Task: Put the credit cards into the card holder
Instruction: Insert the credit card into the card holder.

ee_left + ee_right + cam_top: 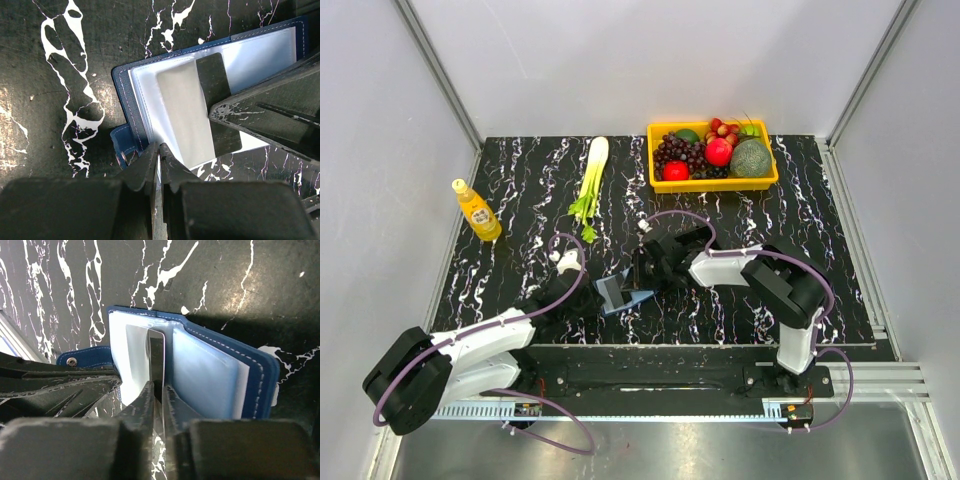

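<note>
Open mid-table on black white-veined marble tabletop [820, 250]: small navy-blue folding card holder [620, 293]; pinched at near edge by clenched left gripper [159, 150]; clamped edge-on among its clear sleeves by right gripper [157, 387]: pale dark-striped credit card [156, 352]; well behind: yellow plastic fruit tray [712, 183], green celery stalk [592, 175], orange juice bottle [477, 212].

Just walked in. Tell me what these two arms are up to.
Both arms are working on the card holder, which lies open on the black marbled table. The right gripper is shut on a credit card, holding it edge-on with its far end down among the holder's clear sleeves. The left gripper is shut on the near edge of the holder's pages, apparently steadying it. The card is not yet released, and it is hard to tell whether it has entered a sleeve.
</note>
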`<state>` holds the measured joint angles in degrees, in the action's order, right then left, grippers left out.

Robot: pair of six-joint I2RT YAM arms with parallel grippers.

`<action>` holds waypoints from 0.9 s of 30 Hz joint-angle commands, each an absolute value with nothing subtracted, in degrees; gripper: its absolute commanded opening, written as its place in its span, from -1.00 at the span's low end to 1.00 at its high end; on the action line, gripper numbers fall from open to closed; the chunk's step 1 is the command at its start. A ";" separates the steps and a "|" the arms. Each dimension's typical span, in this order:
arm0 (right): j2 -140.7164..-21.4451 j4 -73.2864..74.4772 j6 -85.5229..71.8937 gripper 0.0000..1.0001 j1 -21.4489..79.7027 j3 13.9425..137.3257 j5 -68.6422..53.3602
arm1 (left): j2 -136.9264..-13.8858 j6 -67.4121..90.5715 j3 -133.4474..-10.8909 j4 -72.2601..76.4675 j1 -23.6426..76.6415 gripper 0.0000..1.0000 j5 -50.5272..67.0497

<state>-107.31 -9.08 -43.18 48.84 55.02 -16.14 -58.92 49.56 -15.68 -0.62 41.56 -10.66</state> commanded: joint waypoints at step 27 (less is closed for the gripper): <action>-106.96 3.69 -38.14 -0.08 52.11 59.94 -12.32 | -59.85 49.83 -16.44 1.84 41.31 -0.82 -11.16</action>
